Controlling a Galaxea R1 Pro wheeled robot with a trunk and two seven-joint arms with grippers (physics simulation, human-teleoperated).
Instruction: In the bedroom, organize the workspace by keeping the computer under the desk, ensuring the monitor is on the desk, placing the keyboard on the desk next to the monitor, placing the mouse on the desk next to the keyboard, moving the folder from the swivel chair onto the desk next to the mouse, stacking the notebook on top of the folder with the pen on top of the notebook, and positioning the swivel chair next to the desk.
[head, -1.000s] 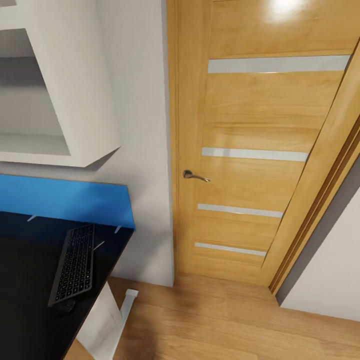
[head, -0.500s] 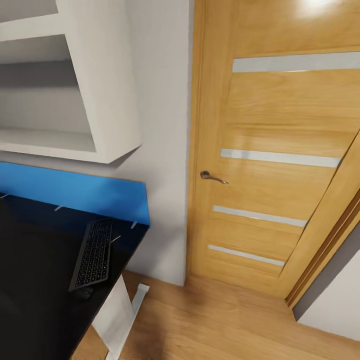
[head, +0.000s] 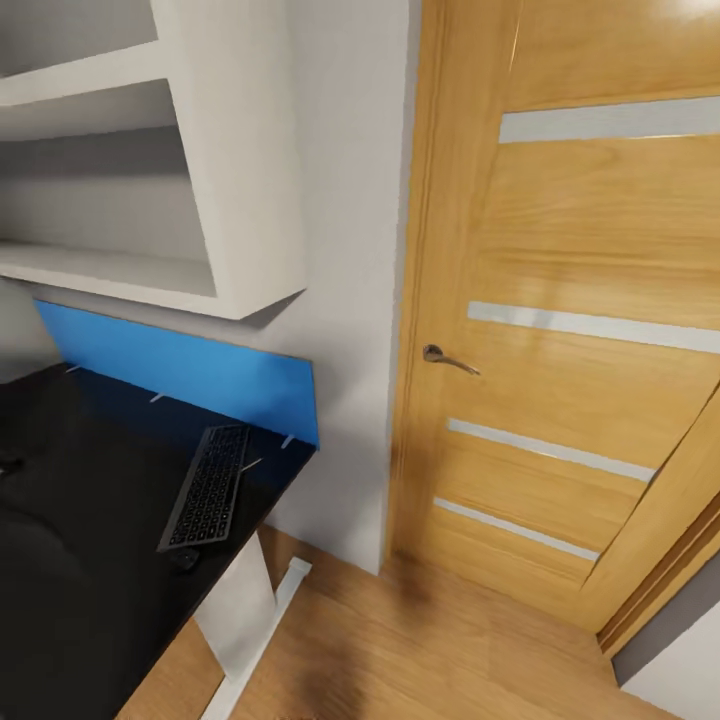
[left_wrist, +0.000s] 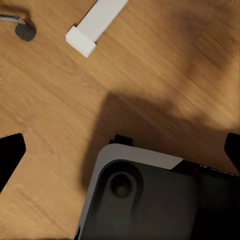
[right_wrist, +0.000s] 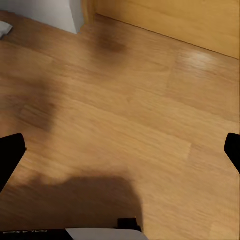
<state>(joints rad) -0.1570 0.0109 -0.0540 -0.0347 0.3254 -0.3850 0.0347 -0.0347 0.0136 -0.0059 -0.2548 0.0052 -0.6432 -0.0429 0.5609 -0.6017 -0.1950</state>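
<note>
The desk (head: 90, 560), with its glossy black top and blue back panel (head: 190, 375), fills the lower left of the head view. The keyboard (head: 207, 487) lies on it near the right end, and a small dark mouse (head: 183, 560) sits just off its near end. In the left wrist view my left gripper (left_wrist: 120, 155) is open over bare floor, above my own base (left_wrist: 150, 200). A chrome spoke with a dark castor (left_wrist: 22, 30), seemingly the swivel chair's, shows there. My right gripper (right_wrist: 120, 150) is open over bare floor. Computer, monitor, folder, notebook and pen are out of view.
A white wall shelf (head: 200, 170) hangs over the desk. The white desk leg (head: 240, 610) and its foot (left_wrist: 95, 25) stand on the wood floor. The wooden door (head: 580, 350) with a metal handle (head: 447, 358) is shut at right. A pale shape (head: 18, 335) sits at the left edge.
The whole head view has shifted: the camera has turned left, so the door sits further right and more of the desk and shelf shows. The keyboard and mouse have not moved on the desk.
</note>
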